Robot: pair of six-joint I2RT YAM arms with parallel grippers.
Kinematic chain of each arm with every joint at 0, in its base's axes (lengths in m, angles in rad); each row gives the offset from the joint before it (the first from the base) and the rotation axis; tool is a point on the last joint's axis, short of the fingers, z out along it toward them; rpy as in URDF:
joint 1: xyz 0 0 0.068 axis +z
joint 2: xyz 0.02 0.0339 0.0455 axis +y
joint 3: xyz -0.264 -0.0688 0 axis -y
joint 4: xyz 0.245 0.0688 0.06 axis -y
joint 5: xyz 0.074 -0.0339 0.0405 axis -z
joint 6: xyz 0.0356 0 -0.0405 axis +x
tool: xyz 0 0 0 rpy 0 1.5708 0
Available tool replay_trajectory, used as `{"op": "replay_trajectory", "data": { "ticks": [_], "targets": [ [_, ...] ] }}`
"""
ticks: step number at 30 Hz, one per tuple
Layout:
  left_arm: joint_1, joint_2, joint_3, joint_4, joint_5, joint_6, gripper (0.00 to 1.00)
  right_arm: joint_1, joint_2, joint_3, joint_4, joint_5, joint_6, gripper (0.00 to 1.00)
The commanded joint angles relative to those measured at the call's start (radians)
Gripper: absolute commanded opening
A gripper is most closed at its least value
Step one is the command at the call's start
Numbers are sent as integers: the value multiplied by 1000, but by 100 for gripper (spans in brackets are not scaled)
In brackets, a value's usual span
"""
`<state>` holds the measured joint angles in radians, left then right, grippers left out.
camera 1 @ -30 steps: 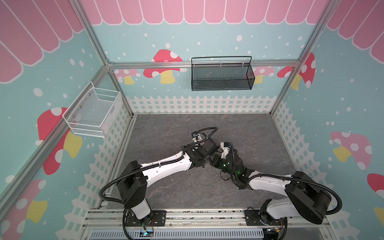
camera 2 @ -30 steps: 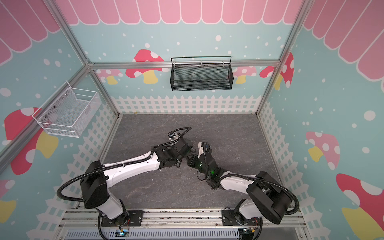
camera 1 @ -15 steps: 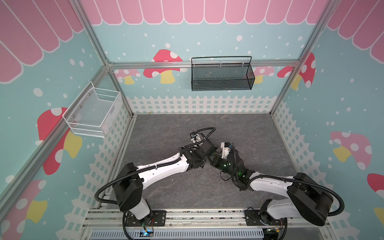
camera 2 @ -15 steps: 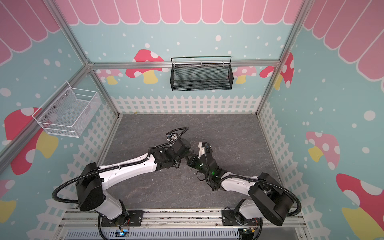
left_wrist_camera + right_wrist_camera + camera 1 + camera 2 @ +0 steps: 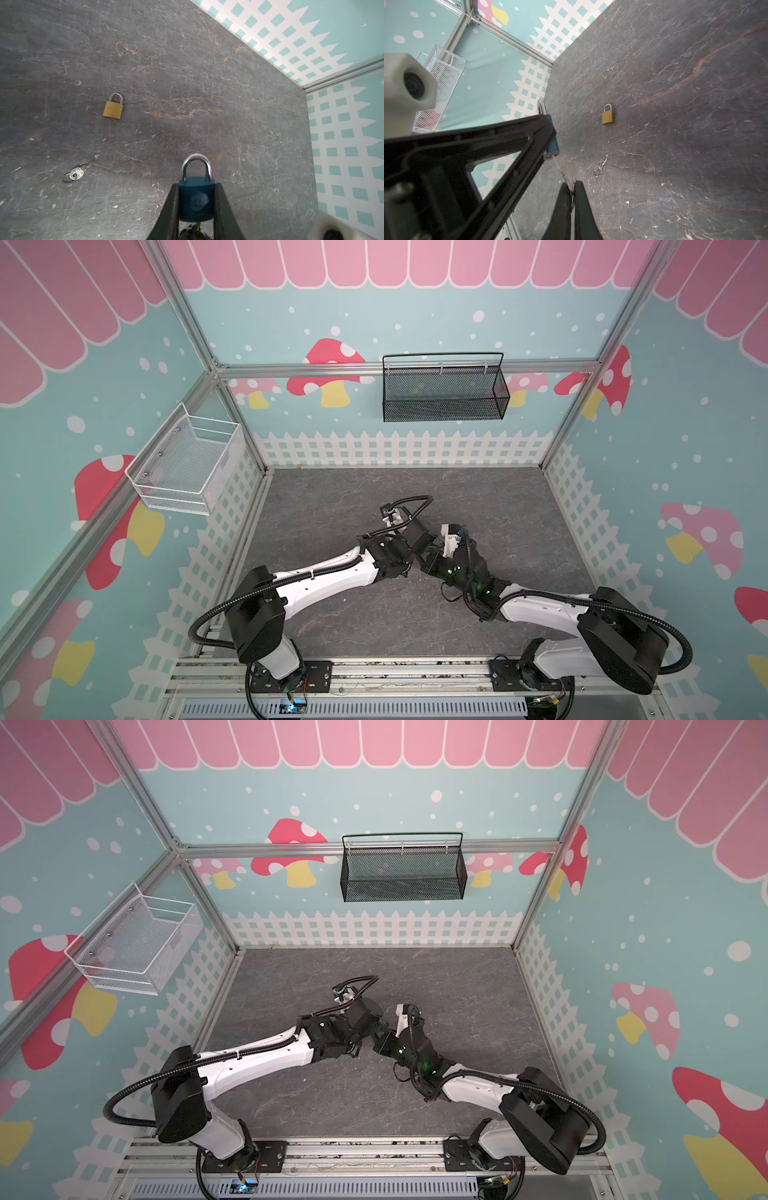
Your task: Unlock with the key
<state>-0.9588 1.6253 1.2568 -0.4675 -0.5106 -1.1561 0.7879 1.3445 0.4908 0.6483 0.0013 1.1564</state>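
Observation:
My left gripper (image 5: 196, 185) is shut on the blue padlock (image 5: 196, 199), one finger on each side of its body and the silver shackle pointing away. In the right wrist view, my right gripper (image 5: 572, 187) is shut on the key (image 5: 561, 172). The key's slim blade runs up to the underside of the blue padlock (image 5: 553, 143); how deep it sits is hidden. In both top views the left gripper (image 5: 422, 541) and right gripper (image 5: 432, 558) meet mid-floor, hiding padlock and key.
A brass padlock (image 5: 112, 109) lies flat on the dark floor, with a second key on a ring (image 5: 75, 173) near it. A black mesh basket (image 5: 444, 391) hangs on the back wall. A white wire basket (image 5: 187, 464) hangs on the left wall.
The left arm's shoulder end has swung slightly to the left. Both grippers stay together mid-floor with the same holds.

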Motion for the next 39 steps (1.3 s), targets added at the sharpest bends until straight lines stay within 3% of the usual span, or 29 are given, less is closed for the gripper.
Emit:
{"op": "replay_trajectory", "data": {
  "ticks": [1,9,13,24,39],
  "targets": [
    [-45,23,-25,-101,62,-16,0,-3,-33,84,137,80,-16,0],
    [-53,50,-17,-100,75,-31,0,0,-25,71,151,120,72,0],
    [-54,30,-38,-84,83,-45,0,0,-33,38,248,127,82,0],
    [-56,-12,-68,-72,73,-50,0,-2,-28,97,129,113,101,0],
    [-61,20,-63,-85,45,-45,0,-1,16,163,127,51,138,0]
  ]
}}
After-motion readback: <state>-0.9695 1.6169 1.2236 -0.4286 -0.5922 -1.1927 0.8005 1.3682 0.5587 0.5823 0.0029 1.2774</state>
